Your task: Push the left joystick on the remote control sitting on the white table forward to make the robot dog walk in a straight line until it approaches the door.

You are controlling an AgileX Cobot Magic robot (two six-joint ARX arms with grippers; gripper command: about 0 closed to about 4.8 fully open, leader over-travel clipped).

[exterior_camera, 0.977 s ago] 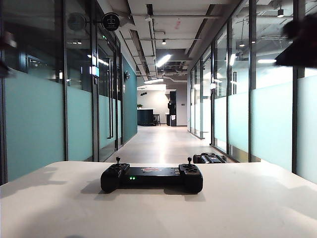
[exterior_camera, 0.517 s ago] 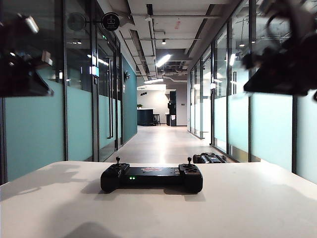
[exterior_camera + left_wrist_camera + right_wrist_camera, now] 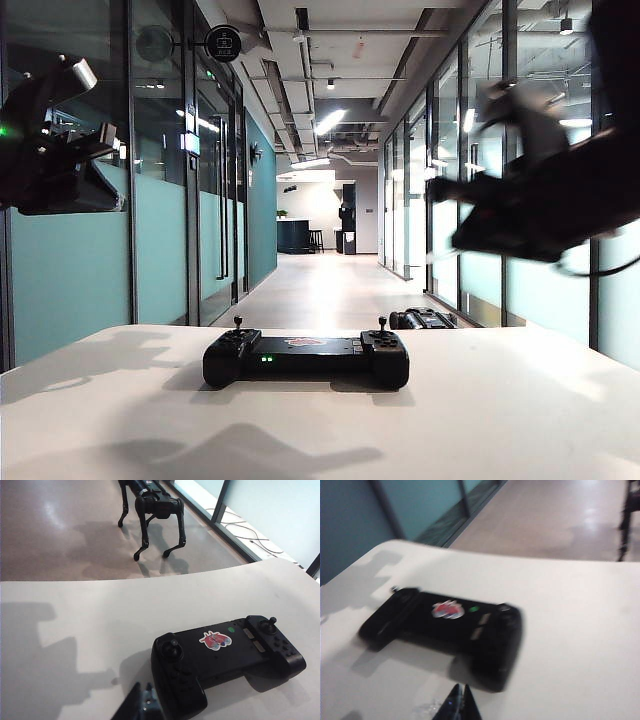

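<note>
The remote control sits mid-bench, untouched. Left end effector and right end effector hover above it, both clenched. Risk: nudging the whole controller instead of the left joystick, veering the robot dog. Matte white bench; glass-walled corridor.

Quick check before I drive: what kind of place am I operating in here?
Most likely an office corridor: frosted glass partition walls line both sides of a long hallway with exposed ceiling pipes. The remote control sits on the white table at its near end, with the robot dog on the floor beyond.
</note>
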